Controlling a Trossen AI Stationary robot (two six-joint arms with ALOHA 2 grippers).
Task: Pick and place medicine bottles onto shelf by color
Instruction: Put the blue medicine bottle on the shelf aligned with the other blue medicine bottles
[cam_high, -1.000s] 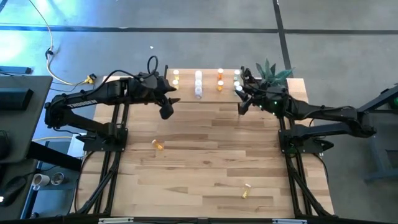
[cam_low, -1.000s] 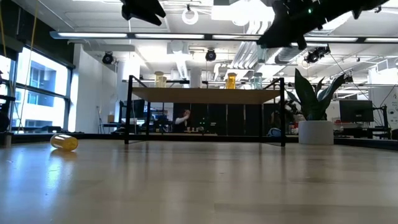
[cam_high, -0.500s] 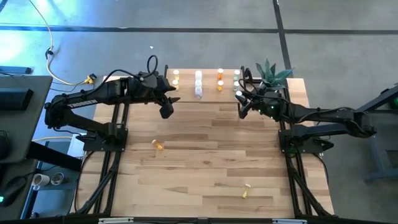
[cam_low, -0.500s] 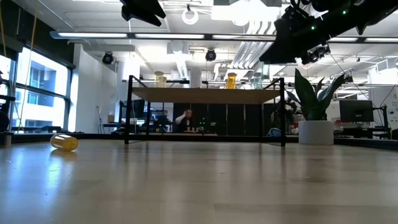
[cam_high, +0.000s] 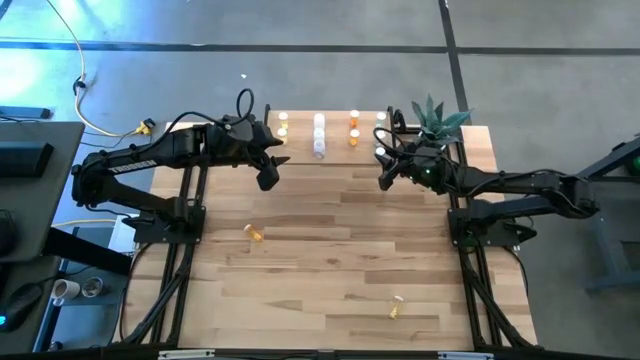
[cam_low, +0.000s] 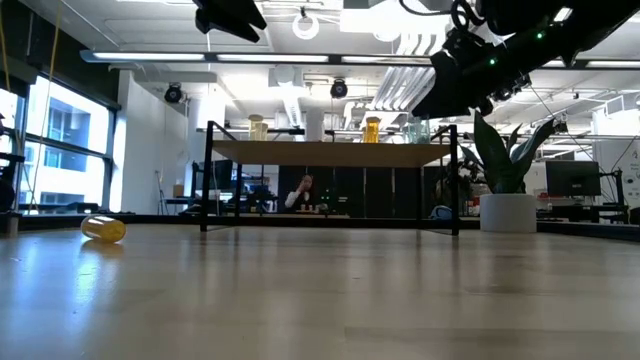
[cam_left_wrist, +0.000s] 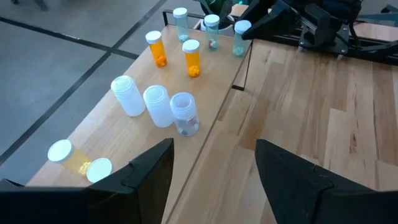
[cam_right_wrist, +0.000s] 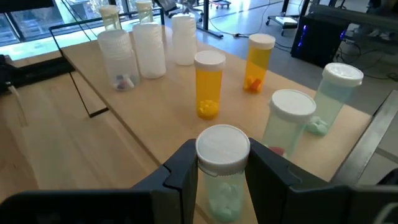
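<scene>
One pale green bottle stands upright between the fingers of the right hand, which is closed on its body just below the white cap. In the high view this hand hovers at the front edge of the shelf, at the end nearest the potted plant.

The bottle looks like thin, stiff plastic with only a few pills at the bottom, so it is probably very light and easily knocked over. Its smooth round wall could twist or slip in a loose pinch. A hold across the body, under the cap and square to the axis, seems the safest, and that is how it sits now. The cap is wider than the body and would likely stop it sliding down.

Just ahead of the right hand two more green bottles stand on the shelf, near enough that a careless release might topple them. Farther ahead and to one side are two orange bottles, then the white ones.

The left hand hangs open and empty above the counter, by the shelf's other end, where yellow bottles are gathered.

Well behind both hands two bottles remain lying on the counter: a yellow one and another near the front edge. Lying down, either may roll when touched.
</scene>
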